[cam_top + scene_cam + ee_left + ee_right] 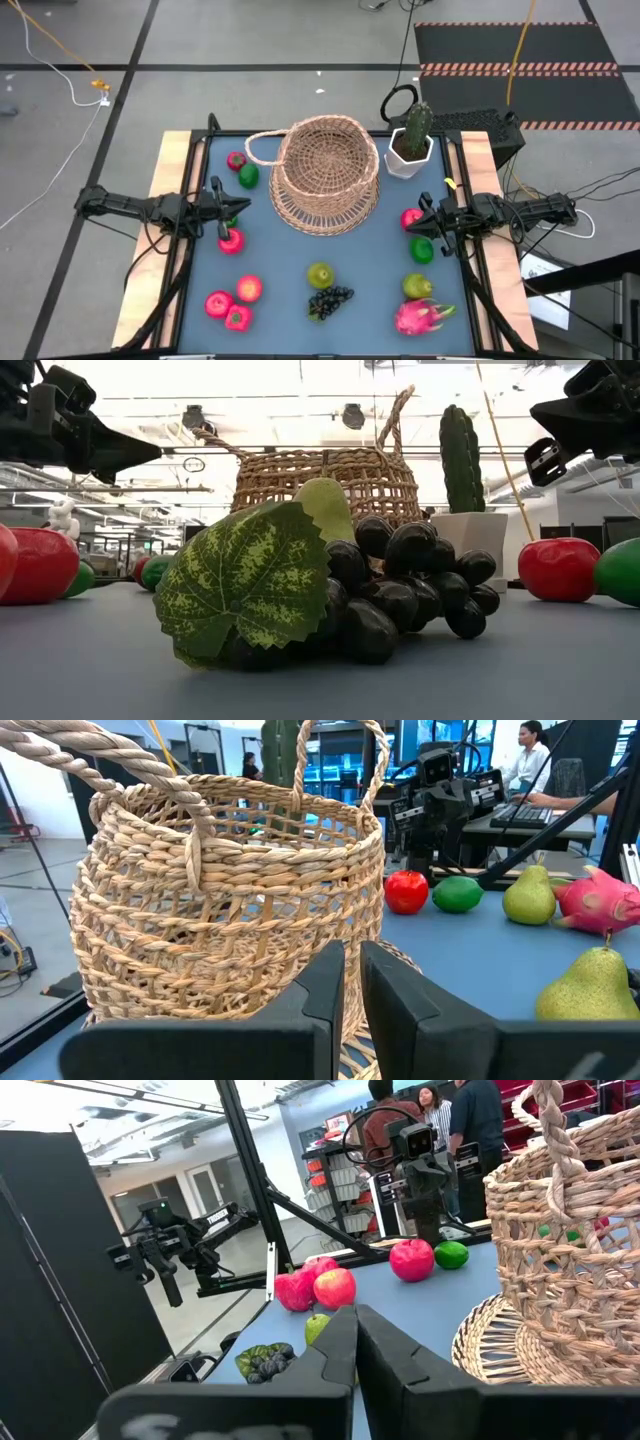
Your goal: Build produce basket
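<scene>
The tan wicker basket (325, 175) stands upright on its flared base at the middle far part of the blue mat, its handle up; it also shows in the left wrist view (220, 890). Toy produce lies around it on the mat: a strawberry (236, 160), limes (248, 177) (422, 250), red apples (231, 240) (411, 218) (217, 304), pears (320, 275) (417, 286), a grape bunch (328, 300) and a dragon fruit (420, 316). My left gripper (235, 210) is shut and empty, left of the basket, above the mat. My right gripper (425, 215) is shut and empty, right of the basket.
A white pot with a green cactus (410, 150) stands at the far right, close to the basket. Wooden table edges (170, 200) flank the mat. People sit and stand in the room beyond the table (530, 750).
</scene>
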